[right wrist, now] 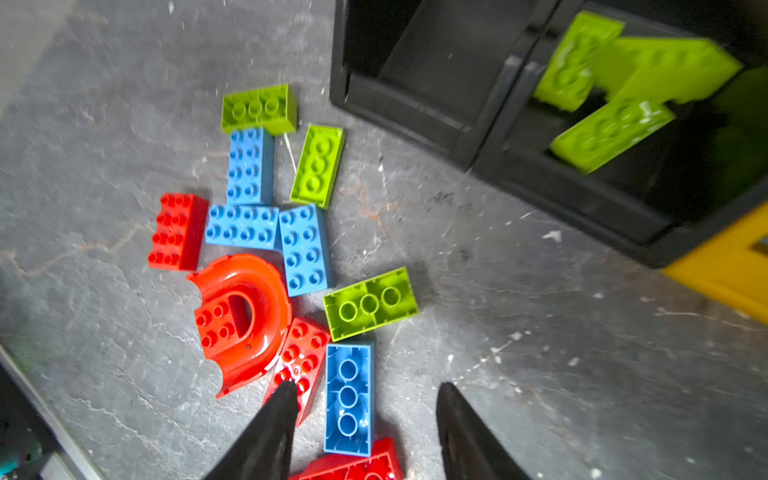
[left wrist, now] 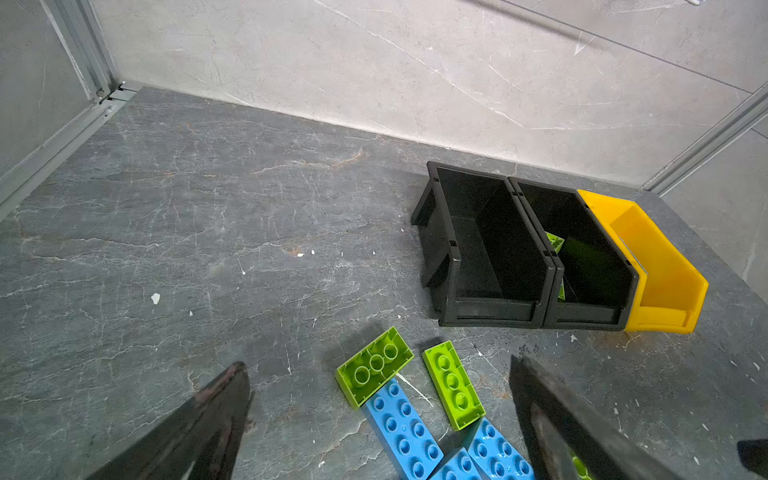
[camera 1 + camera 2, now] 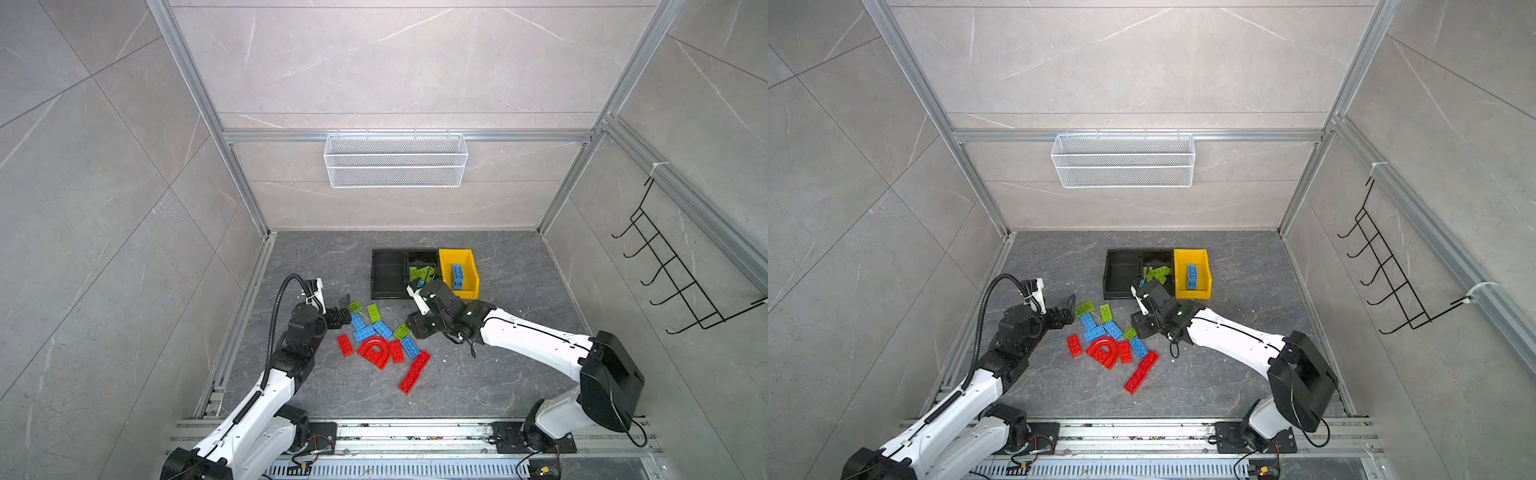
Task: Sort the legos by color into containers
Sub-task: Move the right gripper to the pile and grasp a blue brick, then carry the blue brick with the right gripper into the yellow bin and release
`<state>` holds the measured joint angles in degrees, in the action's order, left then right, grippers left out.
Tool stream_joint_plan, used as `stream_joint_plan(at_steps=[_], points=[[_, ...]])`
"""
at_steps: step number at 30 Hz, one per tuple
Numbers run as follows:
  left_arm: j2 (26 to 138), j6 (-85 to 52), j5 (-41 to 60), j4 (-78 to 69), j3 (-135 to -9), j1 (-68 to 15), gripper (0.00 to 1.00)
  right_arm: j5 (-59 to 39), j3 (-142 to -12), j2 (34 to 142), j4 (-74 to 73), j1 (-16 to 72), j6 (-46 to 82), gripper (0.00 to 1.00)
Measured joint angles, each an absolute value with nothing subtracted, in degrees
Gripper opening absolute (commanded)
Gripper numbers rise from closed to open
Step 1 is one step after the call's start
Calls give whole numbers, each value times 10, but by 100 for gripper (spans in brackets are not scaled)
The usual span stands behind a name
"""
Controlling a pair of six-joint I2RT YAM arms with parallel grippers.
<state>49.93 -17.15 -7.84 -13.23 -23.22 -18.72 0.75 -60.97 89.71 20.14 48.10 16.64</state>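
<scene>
Blue brick [image 1: 348, 399], hollow side up, lower centre in both top views, lies under the spread, empty right hand [image 1: 365, 388]; should centre first, pinch long sides, drop in yellow bin [image 3: 468, 294]. Left hand [image 2: 378, 365] spread.

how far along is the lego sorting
Early. Done: a few green bricks lie in the middle black bin and one blue brick in the yellow bin. In hand: nothing; the right hand and left hand are open near the loose bricks. Left: those red, blue and green bricks plus the red arch; the other black bin is empty.
</scene>
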Motion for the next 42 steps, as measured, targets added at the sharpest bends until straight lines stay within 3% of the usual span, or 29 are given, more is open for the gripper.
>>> stream_joint_plan(at_steps=[7, 20, 24, 30, 42], points=[[497, -171, -85, -131, -232, -187, 100, 16, -620, 990, 213, 505, 154, 58], [490, -171, -89, -128, -232, -187, 100, 23, -628, 1045, 215, 522, 152, 55], [490, -171, -89, -128, -232, -187, 100, 26, -629, 1053, 213, 527, 153, 49], [490, -171, -90, -128, -232, -187, 100, 38, -629, 1054, 212, 527, 163, 33], [490, -171, -89, -127, -232, -187, 100, 53, -629, 1003, 209, 493, 171, 21]])
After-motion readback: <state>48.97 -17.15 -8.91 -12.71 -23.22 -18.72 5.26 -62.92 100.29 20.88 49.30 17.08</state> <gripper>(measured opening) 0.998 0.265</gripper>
